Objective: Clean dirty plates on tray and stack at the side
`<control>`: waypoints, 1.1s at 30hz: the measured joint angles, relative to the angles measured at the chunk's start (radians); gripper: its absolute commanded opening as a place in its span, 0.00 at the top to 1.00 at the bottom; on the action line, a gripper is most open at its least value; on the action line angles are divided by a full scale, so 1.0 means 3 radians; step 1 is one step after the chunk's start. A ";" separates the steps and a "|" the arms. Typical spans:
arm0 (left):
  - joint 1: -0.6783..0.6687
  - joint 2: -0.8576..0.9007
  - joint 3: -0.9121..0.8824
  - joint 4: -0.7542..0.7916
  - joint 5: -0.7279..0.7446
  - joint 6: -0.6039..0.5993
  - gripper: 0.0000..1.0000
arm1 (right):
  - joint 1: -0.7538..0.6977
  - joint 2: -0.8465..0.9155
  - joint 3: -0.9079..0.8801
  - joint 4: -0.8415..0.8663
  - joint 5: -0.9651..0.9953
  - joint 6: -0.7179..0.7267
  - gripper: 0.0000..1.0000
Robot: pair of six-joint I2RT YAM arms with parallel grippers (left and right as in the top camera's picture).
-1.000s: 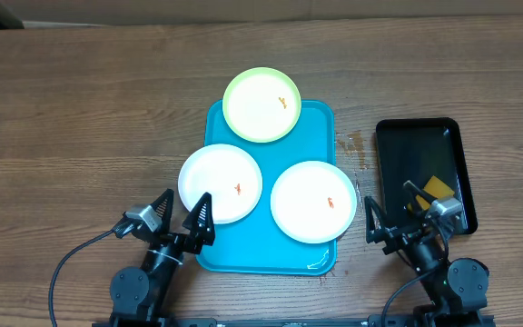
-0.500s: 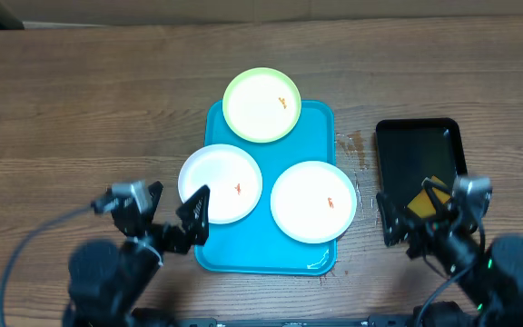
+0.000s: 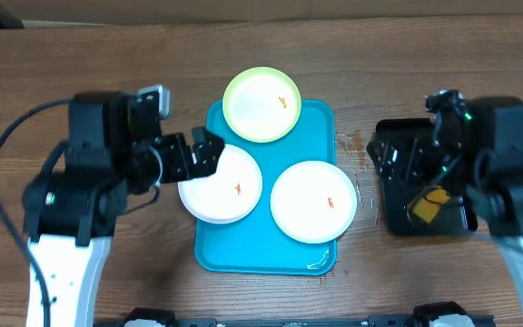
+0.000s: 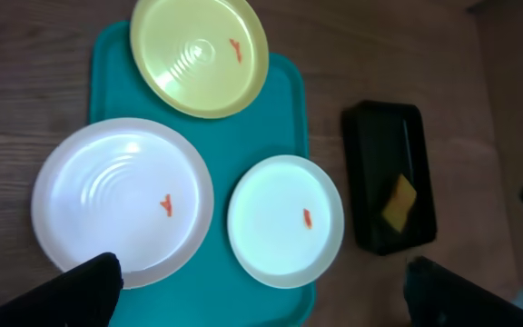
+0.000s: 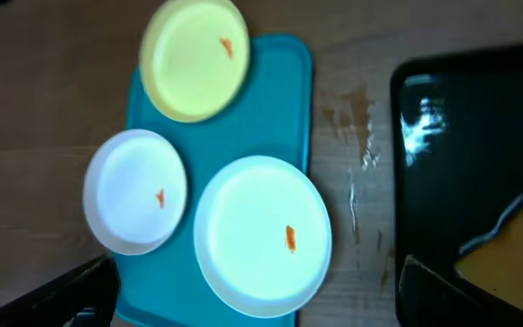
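The turquoise tray (image 3: pixel 266 254) lies mid-table. A yellow-green plate (image 3: pixel 261 104) overhangs its far edge, a white plate (image 3: pixel 230 186) overhangs its left edge, and another white plate (image 3: pixel 313 201) sits at its right. Each has a small orange smear. My left gripper (image 3: pixel 196 154) is open and empty, raised above the left white plate's far-left rim. My right gripper (image 3: pixel 402 159) is open and empty, raised above the black tray. The left wrist view shows the tray (image 4: pixel 284 100) and all three plates below open fingers (image 4: pixel 266 300). The right wrist view shows the same below open fingers (image 5: pixel 257 304).
A glossy black tray (image 3: pixel 425 136) stands right of the turquoise tray, with a yellow sponge (image 3: pixel 428 203) in it. The sponge also shows in the right wrist view (image 5: pixel 507 250). Brown stains mark the wood (image 3: pixel 350 145) between the trays.
Both arms have risen from their low pose at the table's front edge and swung toward the back. The left is now by the left white plate, the right over the black tray.
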 measured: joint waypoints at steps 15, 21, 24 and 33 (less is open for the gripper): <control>-0.0228 0.0181 0.0008 -0.0565 0.0253 0.0624 0.00 | -0.1129 0.1564 -0.0448 -0.0132 0.0635 0.1003 0.31; -0.0226 0.0174 0.0009 -0.0535 0.0206 0.0740 0.01 | -0.1288 0.1902 -0.0940 0.0345 0.0659 0.1053 0.36; -0.0226 0.0161 0.0009 -0.0511 0.0195 0.0801 0.00 | -0.1286 0.1946 -0.1034 0.0493 0.0643 0.1047 0.46; -0.0226 0.0004 0.0011 -0.0393 0.0192 0.0824 0.00 | -0.1286 0.1943 -0.0856 0.0444 0.0381 0.0554 0.82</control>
